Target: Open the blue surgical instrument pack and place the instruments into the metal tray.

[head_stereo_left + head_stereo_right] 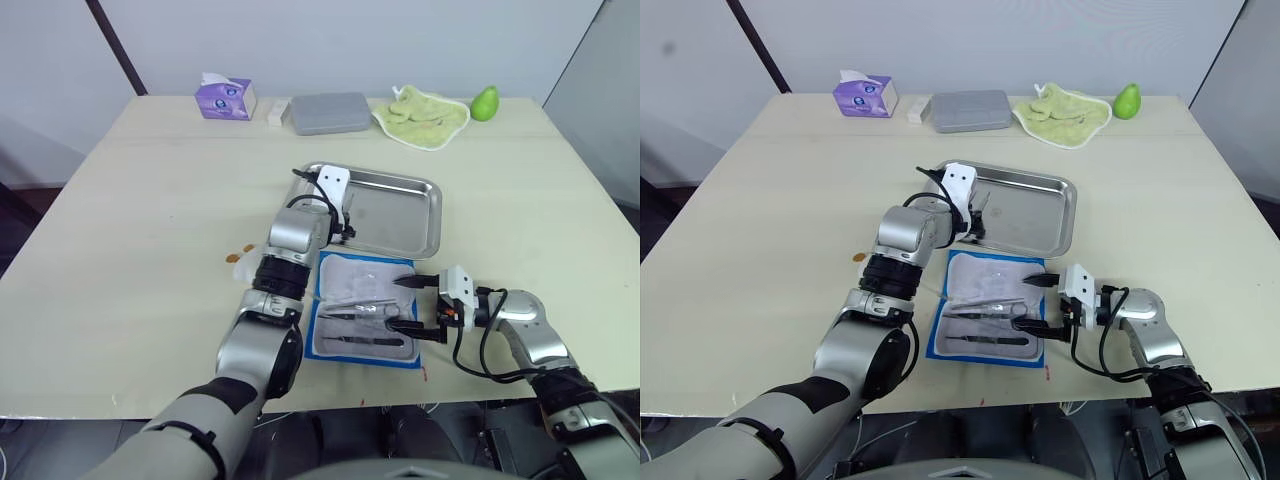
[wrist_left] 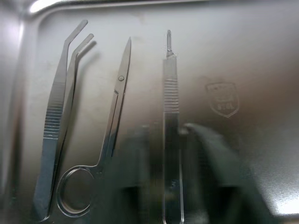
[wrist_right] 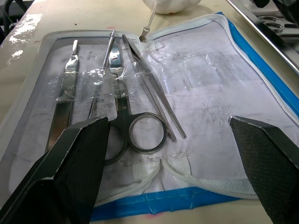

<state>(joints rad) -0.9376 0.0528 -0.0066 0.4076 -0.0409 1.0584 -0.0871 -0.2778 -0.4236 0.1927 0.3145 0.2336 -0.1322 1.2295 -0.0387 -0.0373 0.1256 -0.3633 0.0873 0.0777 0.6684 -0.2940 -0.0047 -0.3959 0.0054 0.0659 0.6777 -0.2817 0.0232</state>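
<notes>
Nearest the table's front edge, the right gripper [image 1: 410, 303] sits with fingers spread wide, nothing between them, at the right edge of the blue surgical instrument pack [image 1: 366, 310]. Pack lies open and flat, pale lining up; scissors [image 3: 122, 112], a scalpel handle [image 3: 63, 107] and straight tweezers [image 3: 156, 105] remain under clear straps inside. Just beyond the pack stands the metal tray [image 1: 398, 212]. Left gripper [image 1: 340, 215] hangs over the tray's left part; its fingers are slightly parted. Angled tweezers [image 2: 58, 121], small scissors [image 2: 105, 149] and a scalpel handle [image 2: 171, 126] lie side by side in the tray. Along the far edge: tissue box [image 1: 226, 98], grey box [image 1: 328, 112], green cloth [image 1: 422, 115], green pear [image 1: 485, 102].
</notes>
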